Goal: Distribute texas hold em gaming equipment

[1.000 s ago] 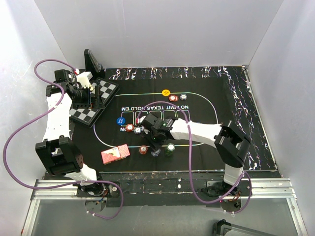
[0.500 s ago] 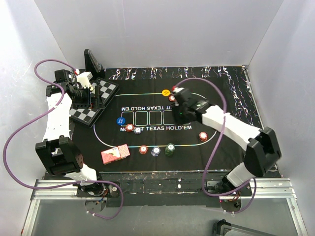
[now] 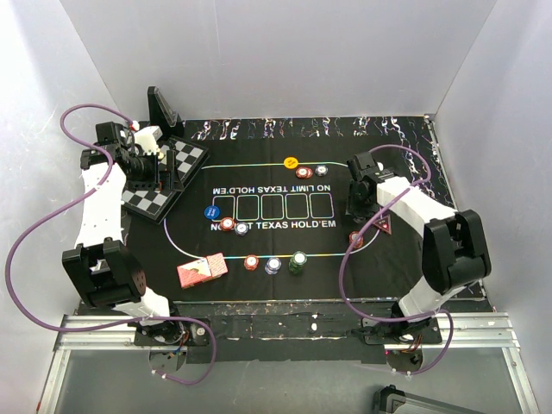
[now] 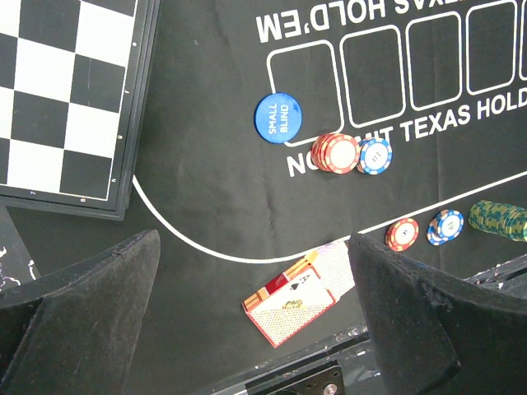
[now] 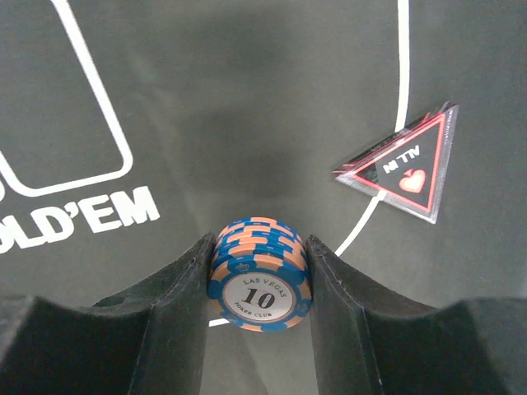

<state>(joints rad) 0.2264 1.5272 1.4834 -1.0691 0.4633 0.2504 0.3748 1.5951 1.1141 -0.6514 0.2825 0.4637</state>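
While gripped rim to rim, reads as a short blue-and-orange chip stack (image 5: 259,284) marked 10, sitting at the right end of the black mat (image 5: 206,99), over the white outline and near the dark-red triangle marker (image 5: 403,164). Cannot tell whether lifted or resting on the felt. Probably handles as stiff, dense for its size and smooth-edged, so likely to shear or spill if squeezed off-centre. Best taken across the rim on opposite sides, low enough to catch every chip. Sits clamped just so in the right hand (image 5: 258,267), one dark finger pressed to each side. Further left along the mat's near line, shows green chips (image 4: 498,220), then the two red card packs, thick, slick and best pinched across the sides. Beyond those, shows the blue disc (image 4: 277,118) lying flat beside the chessboard (image 4: 66,90). Above that corner of the tabletop, finds the left hand (image 4: 247,304) spread wide, gripping nothing.
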